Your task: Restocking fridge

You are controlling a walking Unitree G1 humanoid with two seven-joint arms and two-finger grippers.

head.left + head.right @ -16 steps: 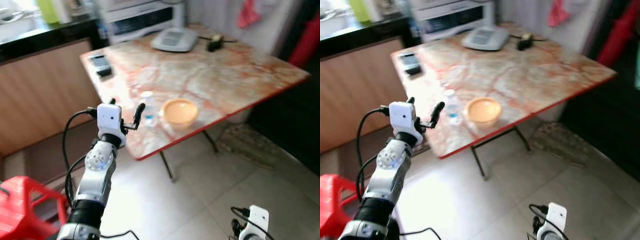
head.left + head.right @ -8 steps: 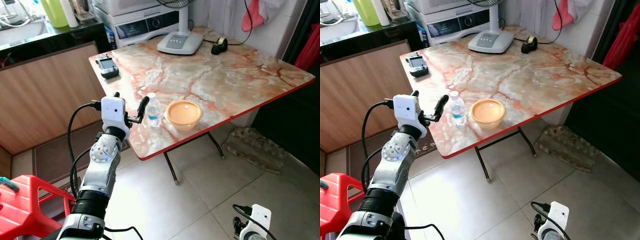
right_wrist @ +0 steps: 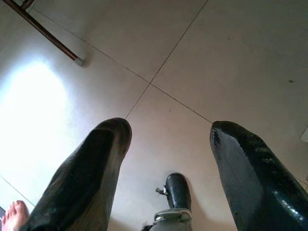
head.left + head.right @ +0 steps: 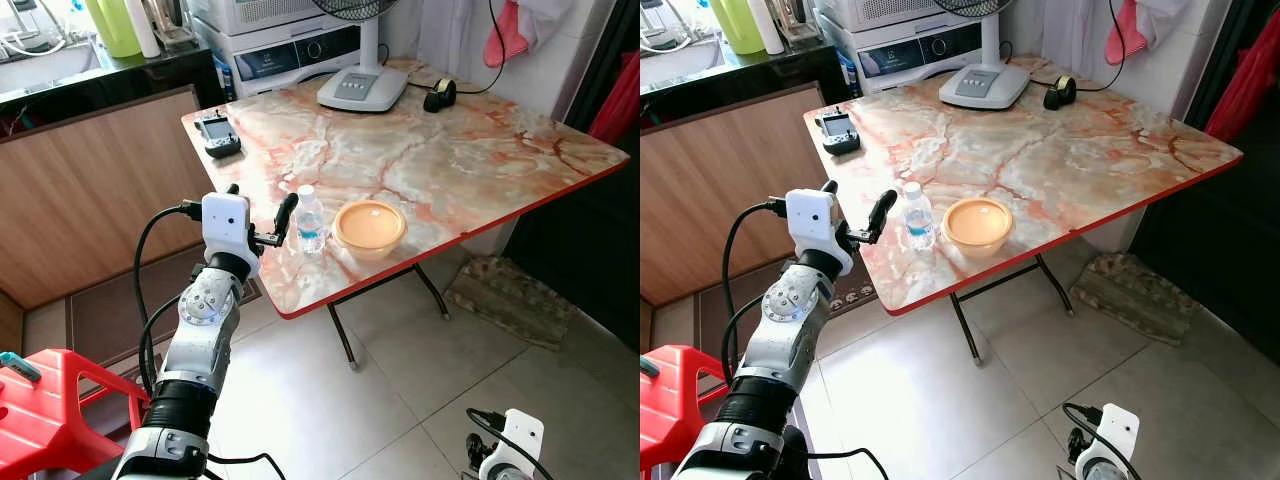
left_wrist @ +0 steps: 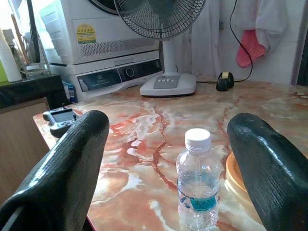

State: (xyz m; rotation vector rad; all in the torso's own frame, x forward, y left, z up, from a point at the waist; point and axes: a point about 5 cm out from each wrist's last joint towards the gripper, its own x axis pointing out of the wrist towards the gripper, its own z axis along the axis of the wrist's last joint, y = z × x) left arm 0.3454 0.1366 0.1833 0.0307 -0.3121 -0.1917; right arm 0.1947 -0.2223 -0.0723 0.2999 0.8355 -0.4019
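A folding table with a marble-pattern top and red edge stands in a kitchen corner, over pale floor tiles. Near its front edge stands a small clear plastic water bottle with a white cap, upright, just beside an orange plastic bowl. The left gripper hangs in front of the bottle, fingers spread wide, holding nothing. The bottle looks light, smooth and easy to tip; I would grasp its middle, at the label. The right gripper hangs idle, fingers apart, above the floor.
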